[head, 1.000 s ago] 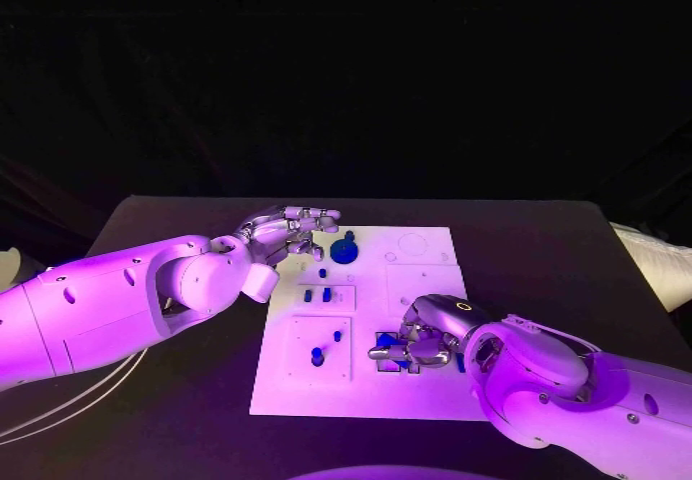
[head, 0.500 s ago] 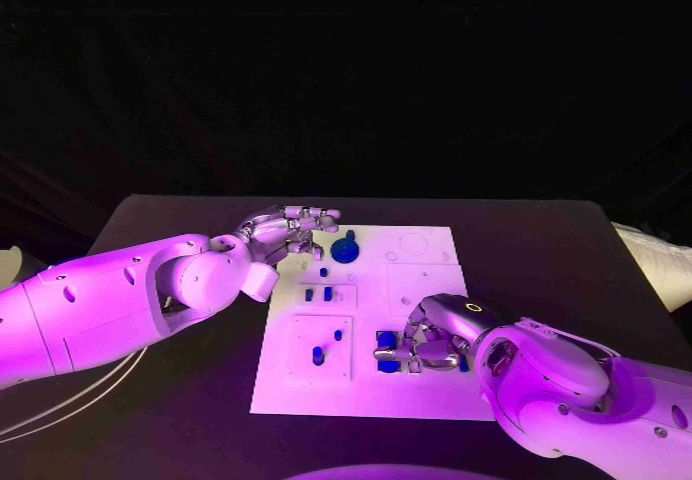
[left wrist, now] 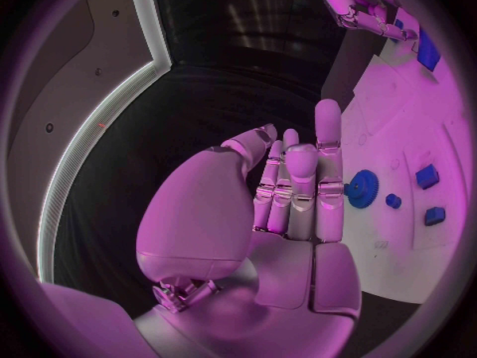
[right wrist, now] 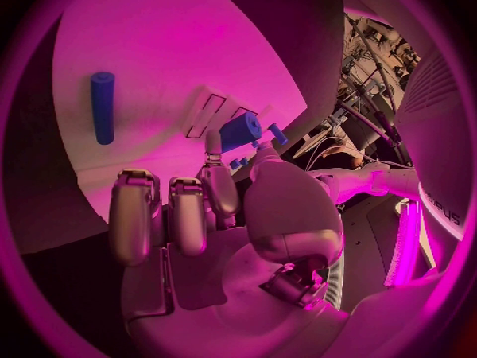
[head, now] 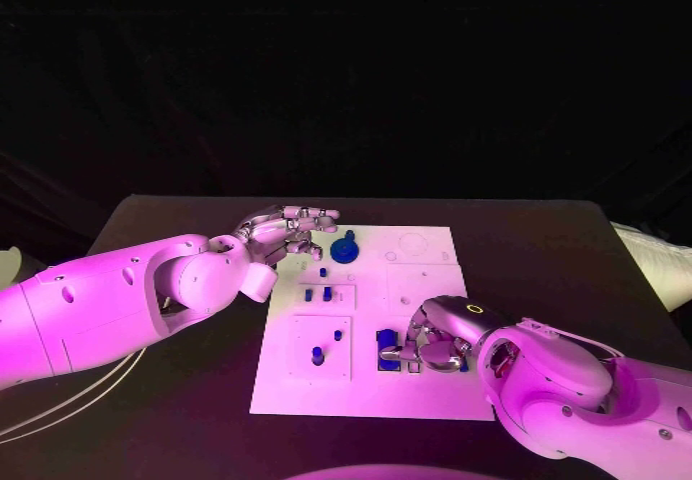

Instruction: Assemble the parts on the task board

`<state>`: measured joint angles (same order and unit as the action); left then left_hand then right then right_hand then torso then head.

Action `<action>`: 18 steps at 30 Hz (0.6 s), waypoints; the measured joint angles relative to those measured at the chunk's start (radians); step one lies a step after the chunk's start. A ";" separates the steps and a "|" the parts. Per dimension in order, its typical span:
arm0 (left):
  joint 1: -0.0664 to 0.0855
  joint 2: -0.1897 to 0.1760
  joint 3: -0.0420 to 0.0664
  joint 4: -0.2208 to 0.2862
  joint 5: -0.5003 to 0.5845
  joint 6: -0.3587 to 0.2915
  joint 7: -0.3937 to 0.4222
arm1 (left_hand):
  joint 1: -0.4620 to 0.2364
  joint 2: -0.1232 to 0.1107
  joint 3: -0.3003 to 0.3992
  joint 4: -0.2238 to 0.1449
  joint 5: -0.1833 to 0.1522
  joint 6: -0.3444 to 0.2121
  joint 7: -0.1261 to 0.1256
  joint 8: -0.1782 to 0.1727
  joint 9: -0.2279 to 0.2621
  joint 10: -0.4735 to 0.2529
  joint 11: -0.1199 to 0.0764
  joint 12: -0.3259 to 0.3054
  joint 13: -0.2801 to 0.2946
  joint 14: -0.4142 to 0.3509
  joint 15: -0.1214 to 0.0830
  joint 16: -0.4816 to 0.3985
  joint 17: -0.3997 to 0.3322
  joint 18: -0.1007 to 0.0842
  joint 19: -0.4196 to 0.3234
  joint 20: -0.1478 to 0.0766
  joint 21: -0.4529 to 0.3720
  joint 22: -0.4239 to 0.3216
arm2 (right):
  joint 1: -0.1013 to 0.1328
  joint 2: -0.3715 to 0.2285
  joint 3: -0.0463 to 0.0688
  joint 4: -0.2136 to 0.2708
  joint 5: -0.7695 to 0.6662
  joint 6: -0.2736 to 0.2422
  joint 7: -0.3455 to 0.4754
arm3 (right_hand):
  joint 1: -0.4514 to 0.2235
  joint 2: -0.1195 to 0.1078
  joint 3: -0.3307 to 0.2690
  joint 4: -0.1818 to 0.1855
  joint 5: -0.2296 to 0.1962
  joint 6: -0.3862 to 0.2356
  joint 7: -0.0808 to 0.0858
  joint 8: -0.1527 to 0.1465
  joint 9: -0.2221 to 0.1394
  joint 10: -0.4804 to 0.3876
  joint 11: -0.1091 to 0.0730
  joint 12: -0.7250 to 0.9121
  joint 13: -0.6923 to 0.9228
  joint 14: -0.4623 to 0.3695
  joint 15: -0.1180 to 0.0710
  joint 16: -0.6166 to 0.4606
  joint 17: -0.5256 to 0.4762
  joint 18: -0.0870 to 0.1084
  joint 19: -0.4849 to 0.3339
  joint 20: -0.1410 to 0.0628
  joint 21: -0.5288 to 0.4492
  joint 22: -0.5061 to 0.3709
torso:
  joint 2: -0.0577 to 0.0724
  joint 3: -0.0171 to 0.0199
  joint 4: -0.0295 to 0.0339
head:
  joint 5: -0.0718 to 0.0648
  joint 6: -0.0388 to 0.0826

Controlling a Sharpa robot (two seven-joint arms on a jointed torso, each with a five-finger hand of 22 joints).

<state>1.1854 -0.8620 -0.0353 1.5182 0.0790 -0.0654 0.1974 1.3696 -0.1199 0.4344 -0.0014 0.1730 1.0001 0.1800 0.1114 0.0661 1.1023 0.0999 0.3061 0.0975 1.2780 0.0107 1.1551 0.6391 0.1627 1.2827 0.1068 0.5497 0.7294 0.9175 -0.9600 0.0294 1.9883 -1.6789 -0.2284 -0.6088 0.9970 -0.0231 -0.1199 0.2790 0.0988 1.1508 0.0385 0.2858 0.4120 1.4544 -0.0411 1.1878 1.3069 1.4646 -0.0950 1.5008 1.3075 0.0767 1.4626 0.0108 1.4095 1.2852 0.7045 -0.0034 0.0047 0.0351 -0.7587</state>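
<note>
The task board (head: 368,330) lies at the frame's centre on the bench (head: 173,230). The right robot hand (head: 430,345), lower right, is closed but empty beside a blue part (head: 387,351). The left robot hand (head: 289,230), upper left beside a blue gear (head: 343,248), has its fingers together, empty.

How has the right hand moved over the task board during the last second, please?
Yes: the right hand has moved slightly toward the task board's right edge, away from the blue gear.
</note>
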 measured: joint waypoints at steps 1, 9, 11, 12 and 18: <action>0.000 0.000 0.000 0.000 0.000 0.000 0.000 | 0.000 0.000 0.000 0.000 0.000 0.000 0.000 0.000 0.000 0.000 0.000 0.000 0.000 0.000 0.000 0.000 0.000 0.000 0.000 0.000 0.000 0.000 | 0.000 0.001 0.000 -0.001 0.000 0.003 0.000 | 0.029 0.007 0.006 -0.006 0.000 0.000 0.000 0.000 0.002 0.000 0.000 0.000 0.001 0.000 0.000 0.000 0.000 0.000 0.000 0.000 0.000 0.000 | 0.000 -0.0001 0.0000 | 0.000 0.000; 0.000 0.001 0.000 0.000 0.000 0.000 -0.001 | 0.000 0.000 0.000 0.000 0.000 0.000 0.000 0.000 0.000 0.000 0.000 0.000 0.000 0.000 0.000 0.000 0.000 0.000 0.000 0.000 0.000 0.000 | 0.000 0.023 0.000 -0.031 -0.001 0.016 0.000 | 0.129 0.042 0.016 -0.027 0.002 0.000 0.000 0.000 0.009 0.006 0.002 0.012 0.006 0.000 0.000 0.008 0.000 0.000 0.000 0.000 0.008 0.011 | 0.000 -0.0010 0.0011 | -0.004 0.000; 0.000 0.002 0.000 0.000 0.000 0.000 -0.001 | 0.000 0.000 0.000 0.000 0.000 0.000 0.000 0.000 0.000 0.000 0.000 0.000 0.000 0.000 0.000 0.000 0.000 0.000 0.000 0.000 0.000 0.000 | 0.000 0.028 0.000 -0.040 0.001 0.020 0.000 | 0.133 0.047 0.016 -0.027 0.004 0.000 0.000 0.000 0.010 0.007 0.000 0.014 0.006 0.000 0.000 0.008 0.000 0.000 0.000 0.000 0.008 0.012 | 0.000 -0.0012 0.0014 | -0.005 0.001; 0.000 0.002 0.000 0.000 0.000 0.000 -0.001 | 0.000 0.000 0.000 0.000 0.000 0.000 0.000 0.000 0.000 0.000 0.000 0.000 0.000 0.000 0.000 0.000 0.000 0.000 0.000 0.000 0.000 0.000 | 0.000 0.030 0.000 -0.043 0.001 0.021 0.000 | 0.134 0.048 0.016 -0.027 0.004 0.000 0.000 0.000 0.011 0.007 0.000 0.015 0.006 0.000 0.000 0.008 0.000 0.000 0.000 0.000 0.008 0.012 | 0.000 -0.0012 0.0016 | -0.005 0.001; 0.000 0.003 0.000 0.001 0.000 0.000 -0.002 | 0.000 0.000 0.000 0.000 0.000 0.000 0.000 0.000 0.000 0.000 0.000 0.004 0.000 0.000 0.000 0.000 0.000 0.000 0.000 0.000 0.000 0.000 | 0.001 0.035 0.000 -0.048 0.004 0.025 0.000 | 0.146 0.044 0.012 -0.031 0.008 0.001 0.000 0.001 0.013 0.007 0.000 0.016 0.006 0.000 0.000 0.008 0.000 0.000 0.000 0.000 0.008 0.013 | 0.000 -0.0012 0.0017 | -0.004 0.002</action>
<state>1.1853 -0.8591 -0.0354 1.5187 0.0786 -0.0652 0.1958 1.3696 -0.1198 0.4344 -0.0013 0.1730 1.0002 0.1800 0.1114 0.0661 1.1024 0.0998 0.3102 0.0975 1.2780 0.0107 1.1551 0.6388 0.1627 1.2826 0.1069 0.5497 0.7294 0.9184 -0.9250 0.0299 1.9404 -1.6748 -0.2038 -0.6083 1.1426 0.0214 -0.1084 0.2480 0.1069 1.1515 0.0382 0.2864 0.4252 1.4616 -0.0407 1.2037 1.3126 1.4646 -0.0950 1.5087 1.3073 0.0767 1.4626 0.0109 1.4175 1.2981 0.7045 -0.0045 0.0064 0.0307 -0.7572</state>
